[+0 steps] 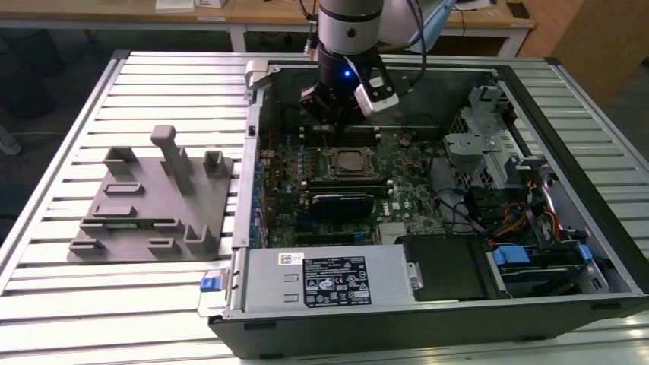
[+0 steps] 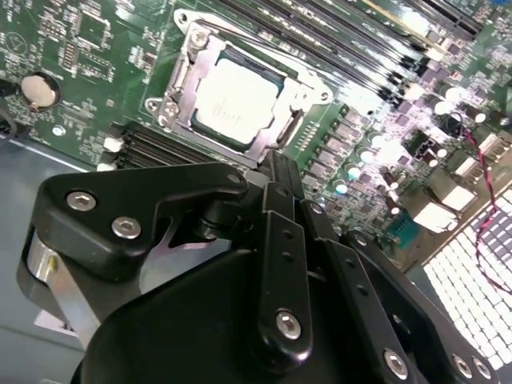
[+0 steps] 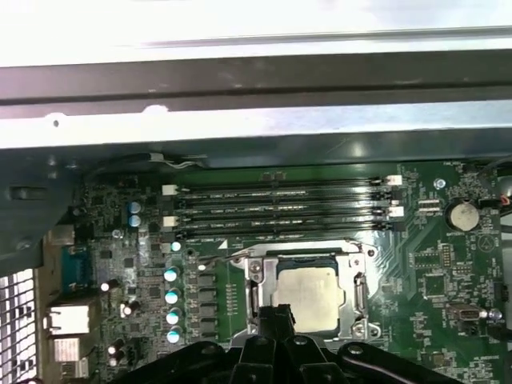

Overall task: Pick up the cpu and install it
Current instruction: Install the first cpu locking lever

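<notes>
Centrally, the cpu (image 2: 238, 102) lies flat inside the metal socket frame (image 2: 186, 76) on the green motherboard (image 3: 448, 272), within the open computer case (image 1: 568, 163). The gripper (image 2: 276, 164) hangs just over the frame's edge, fingers drawn together with nothing between them; whether they touch the frame cannot be told. A grey fixture plate (image 1: 152, 205) rests on the slatted table (image 1: 61, 304), at the exterior view's left of the case.
</notes>
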`<state>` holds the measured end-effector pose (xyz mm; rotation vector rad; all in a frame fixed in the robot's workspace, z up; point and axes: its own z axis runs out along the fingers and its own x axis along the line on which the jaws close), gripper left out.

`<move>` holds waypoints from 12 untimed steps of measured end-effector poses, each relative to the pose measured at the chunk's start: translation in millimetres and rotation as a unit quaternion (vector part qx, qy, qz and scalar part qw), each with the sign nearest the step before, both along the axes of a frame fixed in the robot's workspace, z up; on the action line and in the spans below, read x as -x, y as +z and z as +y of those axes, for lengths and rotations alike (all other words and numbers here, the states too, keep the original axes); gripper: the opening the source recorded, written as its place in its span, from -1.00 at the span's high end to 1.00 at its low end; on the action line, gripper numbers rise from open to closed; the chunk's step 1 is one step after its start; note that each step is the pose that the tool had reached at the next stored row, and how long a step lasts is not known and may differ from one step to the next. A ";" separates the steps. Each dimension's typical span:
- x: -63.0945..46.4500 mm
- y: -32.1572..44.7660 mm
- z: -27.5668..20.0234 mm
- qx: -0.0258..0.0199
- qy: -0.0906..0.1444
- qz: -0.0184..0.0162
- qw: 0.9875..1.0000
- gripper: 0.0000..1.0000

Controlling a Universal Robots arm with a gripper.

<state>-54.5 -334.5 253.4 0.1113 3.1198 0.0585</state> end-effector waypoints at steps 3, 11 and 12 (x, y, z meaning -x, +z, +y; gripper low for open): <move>5.1 0.0 -0.7 -0.001 0.000 0.000 1.000 0.79; 19.2 0.0 -2.9 -0.002 0.000 0.000 1.000 0.79; 20.8 0.0 -3.1 -0.002 0.000 0.000 1.000 0.79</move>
